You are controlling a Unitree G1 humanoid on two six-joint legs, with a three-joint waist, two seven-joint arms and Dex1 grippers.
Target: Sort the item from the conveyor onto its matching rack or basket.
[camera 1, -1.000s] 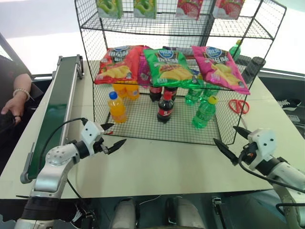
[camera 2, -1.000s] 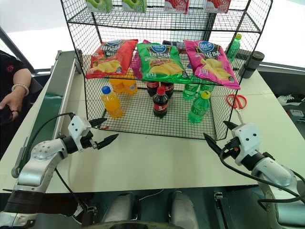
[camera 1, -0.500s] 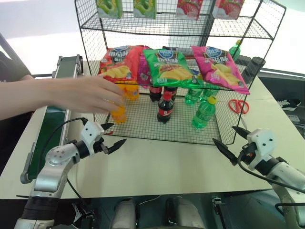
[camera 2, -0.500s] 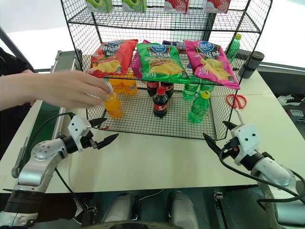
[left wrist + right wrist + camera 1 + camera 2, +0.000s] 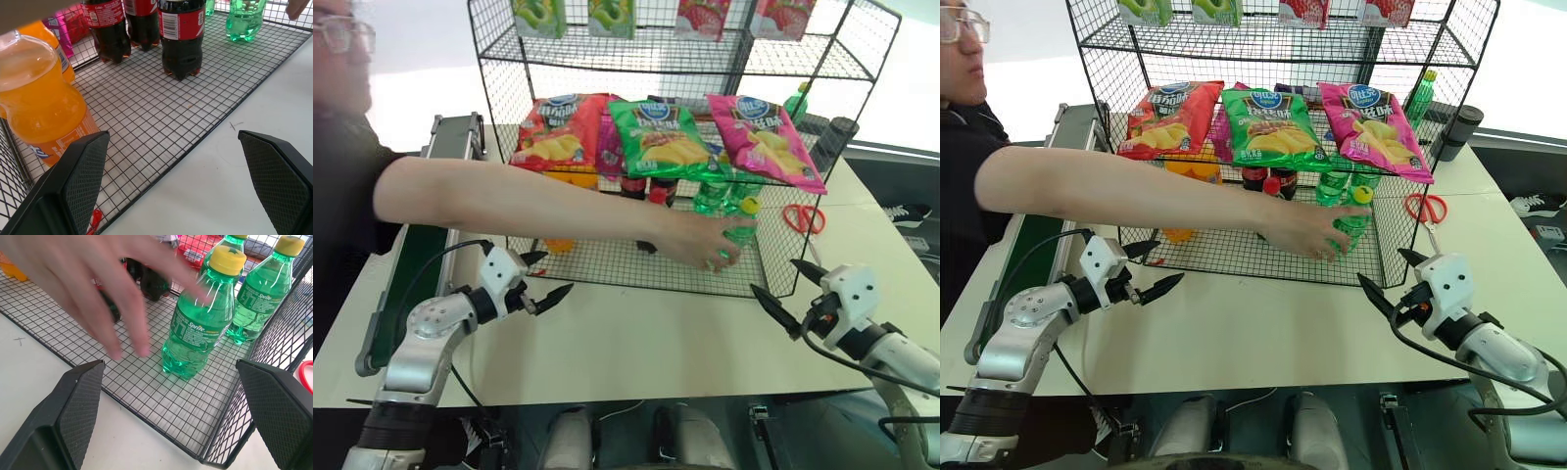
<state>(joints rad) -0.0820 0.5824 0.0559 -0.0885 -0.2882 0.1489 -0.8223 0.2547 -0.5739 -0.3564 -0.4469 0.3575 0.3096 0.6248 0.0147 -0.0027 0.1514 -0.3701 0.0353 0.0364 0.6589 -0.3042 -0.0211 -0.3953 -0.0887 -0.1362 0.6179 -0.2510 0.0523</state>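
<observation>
While we wait: both arms idle over the table's near edge, nothing held.
L gripper (image 5: 543,281): fingers spread wide, empty, just short of the rack's front-left corner; hasn't budged in the last sec.
R gripper (image 5: 793,291): also wide open, empty, parked off the rack's front-right corner; same place as before.
Table (image 5: 636,343): bare white strip betw. us and the rack.
Change: person's hand (image 5: 697,242) was on the orange bottle (image 5: 41,105) at the rack floor's left side half a sec ago; now the arm stretches across the front to the right side, fingers at the green bottle (image 5: 200,325).
Green bottle: upright on the rack's (image 5: 636,264) bottom tier, near the front-right corner; whether it's gripped, we can't tell.
Conveyor (image 5: 416,245): along the table's left edge, no item on what we see of the belt.
Meaning: we judge the person is pulling the bottle to feed the belt, so our pick hasn't started; hold till the hand clears.
</observation>
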